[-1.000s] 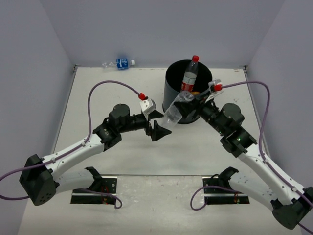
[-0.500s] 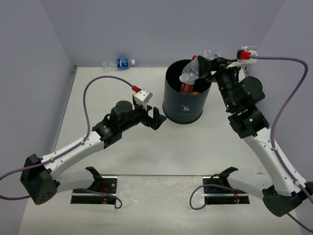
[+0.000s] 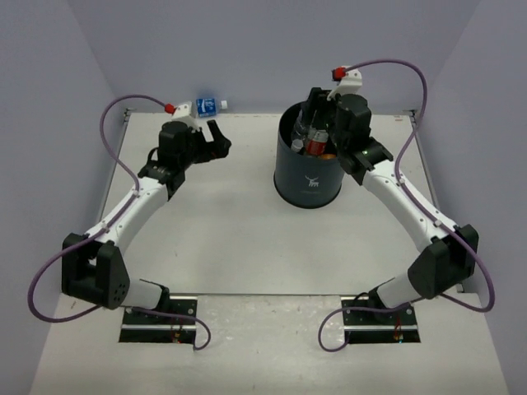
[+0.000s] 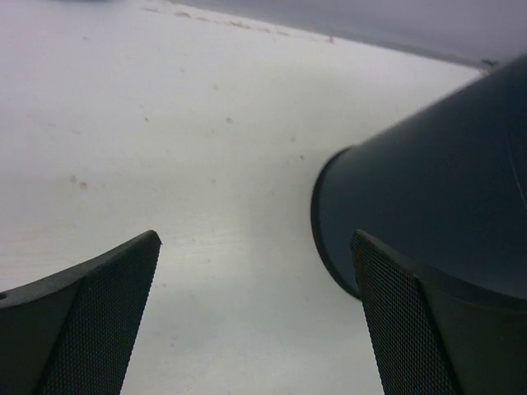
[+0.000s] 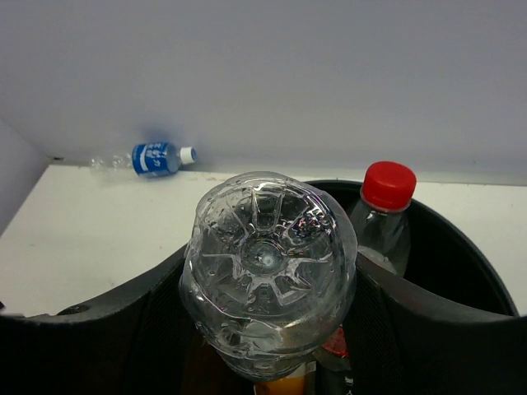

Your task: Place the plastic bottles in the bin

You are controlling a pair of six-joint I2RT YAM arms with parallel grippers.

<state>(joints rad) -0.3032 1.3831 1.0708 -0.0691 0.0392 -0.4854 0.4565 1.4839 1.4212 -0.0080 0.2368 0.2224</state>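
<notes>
I'm watching right jaws clamping a clear unlabelled plastic bottle (image 5: 268, 280) at the tall round black bin's (image 3: 288, 169) mouth, white deer logo (image 3: 311, 182) showing, left jaws gaping wide, blue-labelled bottle (image 3: 206, 105) writing unreadable

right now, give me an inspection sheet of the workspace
surface: white table, faint specks
job's things: bin upright, with red-capped bottle and orange drink inside; clear bottle held over bin; blue-labelled bottle lying by back wall
clutter: nothing seen
grippers: left jaws open, empty; right jaws shut on clear bottle
cables: purple cables loop off both wrists
surroundings: plain walls on three sides
</notes>
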